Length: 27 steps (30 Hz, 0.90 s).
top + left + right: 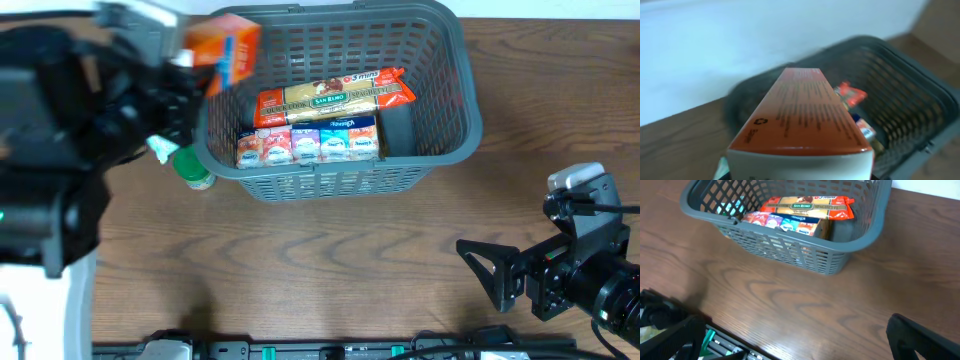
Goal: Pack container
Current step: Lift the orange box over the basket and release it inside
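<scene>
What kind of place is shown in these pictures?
Probably a robot test bench staged for grocery packing: a wooden table, a grey shopping basket holding a San Remo pasta packet and small cartons, an orange box held over its edge.

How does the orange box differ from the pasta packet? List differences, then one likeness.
The orange box hangs tilted in the air above the rim of the container; the pasta packet lies flat inside it. The orange box is a stiff carton; the pasta packet is a soft wrapper. Both are long, printed grocery packs.
</scene>
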Motion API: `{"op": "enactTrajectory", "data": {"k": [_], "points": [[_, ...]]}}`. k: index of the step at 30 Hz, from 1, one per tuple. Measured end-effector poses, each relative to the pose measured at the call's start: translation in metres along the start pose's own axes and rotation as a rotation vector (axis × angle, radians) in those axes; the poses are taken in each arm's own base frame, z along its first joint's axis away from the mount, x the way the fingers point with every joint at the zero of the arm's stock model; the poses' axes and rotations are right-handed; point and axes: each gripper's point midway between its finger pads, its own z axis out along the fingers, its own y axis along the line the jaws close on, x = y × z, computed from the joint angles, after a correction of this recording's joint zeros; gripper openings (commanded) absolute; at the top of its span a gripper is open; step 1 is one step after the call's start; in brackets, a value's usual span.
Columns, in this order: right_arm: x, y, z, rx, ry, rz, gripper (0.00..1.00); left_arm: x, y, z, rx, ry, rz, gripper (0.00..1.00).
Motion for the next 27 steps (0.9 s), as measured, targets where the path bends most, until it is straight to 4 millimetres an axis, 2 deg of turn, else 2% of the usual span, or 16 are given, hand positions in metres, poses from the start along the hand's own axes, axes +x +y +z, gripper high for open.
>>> {"op": "enactTrajectory", "data": {"k": [4,8,15,18,22,23,24,25,27], "points": [[0.000,0.000,0.000,0.000,0.000,0.000,0.99,0.009,-0.005,0.042,0.034,0.068,0.115,0.06],[0.000,0.000,0.000,0.000,0.000,0.000,0.99,0.025,0.012,0.080,0.003,0.151,0.254,0.08],[0.000,0.000,0.000,0.000,0.000,0.000,0.99,0.061,0.045,0.127,-0.035,0.317,0.511,0.10],[0.000,0.000,0.000,0.000,0.000,0.000,0.99,0.073,0.053,0.145,-0.022,0.360,0.602,0.10],[0.000,0.000,0.000,0.000,0.000,0.000,0.99,0.085,0.057,0.158,0.001,0.400,0.661,0.10],[0.000,0.000,0.000,0.000,0.000,0.000,0.99,0.087,0.058,0.160,0.005,0.406,0.670,0.17],[0.000,0.000,0.000,0.000,0.000,0.000,0.99,0.089,0.058,0.162,0.008,0.412,0.682,0.81],[0.000,0.000,0.000,0.000,0.000,0.000,0.99,0.089,0.059,0.163,0.011,0.414,0.695,0.98],[0.000,0.000,0.000,0.000,0.000,0.000,0.99,0.085,0.061,0.166,0.000,0.397,0.712,0.98]]}}
